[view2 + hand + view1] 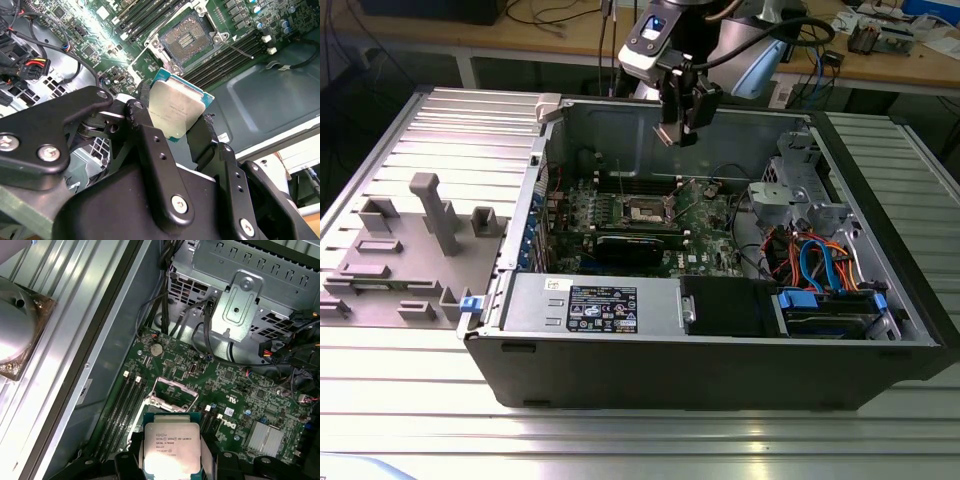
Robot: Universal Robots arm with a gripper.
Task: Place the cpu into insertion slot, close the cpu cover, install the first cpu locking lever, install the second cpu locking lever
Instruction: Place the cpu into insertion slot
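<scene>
The chip (175, 107) is clamped between the gripper's (172, 120) 2 black fingers (152, 150). It hangs in the air above the bare socket (187, 40) on the green board (235, 390), inside the open computer case (720, 370).

gripper (678, 138) hangs above open pc case (720, 370); mobo socket (648, 210) just below it, grey fixture plate (410, 270) well apart, toward the exterior view's left.

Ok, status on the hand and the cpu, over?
Hand shut on the cpu, hovering over the motherboard. Socket open and bare, cpu not yet seated. Nothing seen between them.
</scene>
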